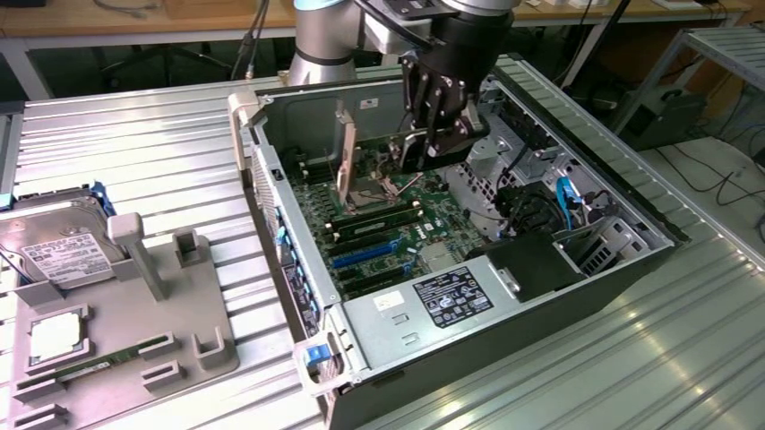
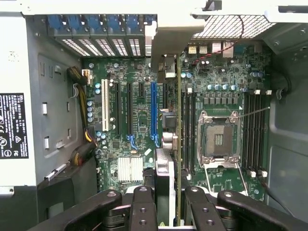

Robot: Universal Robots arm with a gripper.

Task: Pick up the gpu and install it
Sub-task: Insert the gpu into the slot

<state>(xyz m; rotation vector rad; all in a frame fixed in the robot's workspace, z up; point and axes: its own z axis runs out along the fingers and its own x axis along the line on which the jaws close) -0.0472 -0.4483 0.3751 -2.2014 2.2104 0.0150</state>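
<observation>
**A:** What has the pincer (image 1: 436,141) got hold of?

**B:** The gpu (image 2: 178,125). The pincer is closed partway onto it, with the fingers (image 2: 144,207) pressing on either face of the card. The wrist view looks straight along the card's thin edge.

**A:** Where does the card sit?

**B:** It is inside the open computer case (image 1: 622,210), standing on edge over the motherboard (image 2: 142,120). It runs from the pincer toward the slotted rear wall, with its silvery bracket at that far end. I cannot tell whether the lower edge is touching the board.

**A:** What is next to it?

**B:** On one side, just beside the card, is the blue slot (image 2: 153,110). On the other are black memory slots (image 2: 188,130), and beyond them the open processor socket (image 2: 219,139).

**A:** And outside the case?

**B:** The case lies on its side on the ribbed metal worktop (image 1: 143,143). Well apart from it, at the exterior view's left, a grey holder (image 1: 179,331) carries the hard drive (image 1: 54,246) with its white label.
</observation>
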